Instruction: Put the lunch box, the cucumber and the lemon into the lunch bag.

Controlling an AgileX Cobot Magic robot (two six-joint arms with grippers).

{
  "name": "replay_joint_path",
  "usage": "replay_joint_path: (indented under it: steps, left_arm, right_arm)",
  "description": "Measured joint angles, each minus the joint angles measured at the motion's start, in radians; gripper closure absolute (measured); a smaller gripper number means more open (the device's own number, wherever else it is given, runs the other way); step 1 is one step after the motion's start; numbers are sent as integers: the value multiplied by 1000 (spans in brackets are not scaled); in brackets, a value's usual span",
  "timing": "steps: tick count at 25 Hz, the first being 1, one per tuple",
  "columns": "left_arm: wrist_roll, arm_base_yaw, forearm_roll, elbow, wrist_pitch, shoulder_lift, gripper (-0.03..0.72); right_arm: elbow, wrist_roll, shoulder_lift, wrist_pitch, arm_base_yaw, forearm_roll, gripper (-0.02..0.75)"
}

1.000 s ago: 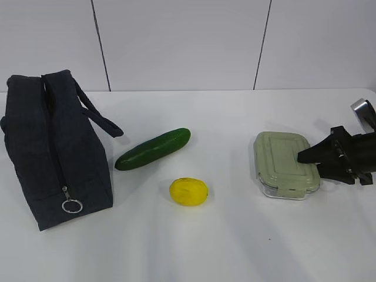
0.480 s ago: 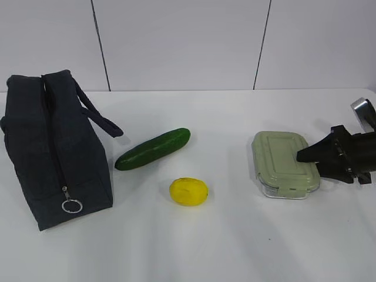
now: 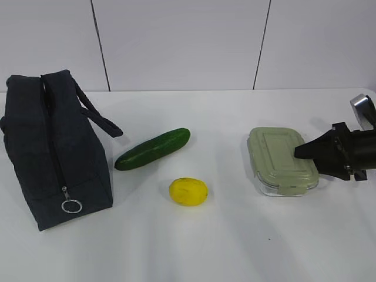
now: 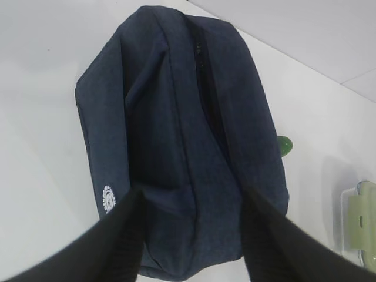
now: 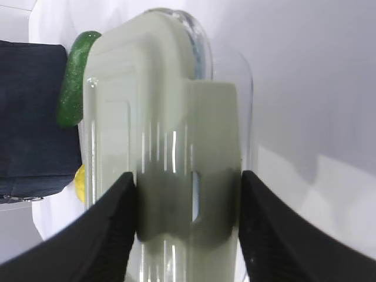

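Observation:
The lunch box (image 3: 281, 158), clear with a sage-green lid, sits right of centre, its right end raised slightly off the table. My right gripper (image 3: 305, 160) holds that end; in the right wrist view the gripper (image 5: 188, 194) has its jaws pressed on both sides of the box (image 5: 164, 106) at its clip tab. The cucumber (image 3: 153, 148) and the lemon (image 3: 188, 191) lie mid-table. The navy lunch bag (image 3: 53, 147) stands at the left, its zipper open and the ring pull (image 3: 71, 205) hanging. My left gripper (image 4: 191, 202) is open and empty above the bag (image 4: 176, 117).
The white table (image 3: 194, 252) meets a white panelled wall (image 3: 176, 41) at the back. The bag's strap handle (image 3: 100, 117) droops toward the cucumber. The left arm does not show in the exterior view.
The right gripper has shifted the lunch box a little left and lifted its right end. The bag, cucumber and lemon have not moved.

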Motion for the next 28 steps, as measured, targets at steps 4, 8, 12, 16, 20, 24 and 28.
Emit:
replay_joint_path:
  steps: [4, 8, 12, 16, 20, 24, 28]
  left_arm:
    - [0, 0, 0, 0, -2, 0, 304]
    - [4, 0, 0, 0, -19, 2, 305]
    - [25, 0, -2, 0, -28, 27, 304]
    - [55, 0, -60, 0, -64, 81, 304]
    - [148, 0, -176, -1, -113, 168, 305]
    - [261, 0, -309, -2, -155, 268, 305]
    - [354, 0, -410, -5, -212, 348, 338]
  right_arm:
    - [0, -5, 0, 28, 0, 3, 339]
    - [-4, 7, 0, 40, 0, -1, 339]
    - [-31, 30, 0, 44, 0, -17, 339]
    - [-60, 55, 0, 44, 0, -21, 339]
    - [-63, 62, -8, 44, 0, -29, 339]
    - [-63, 68, -25, 50, 0, -37, 339]
    - [-63, 70, -26, 52, 0, -41, 339]
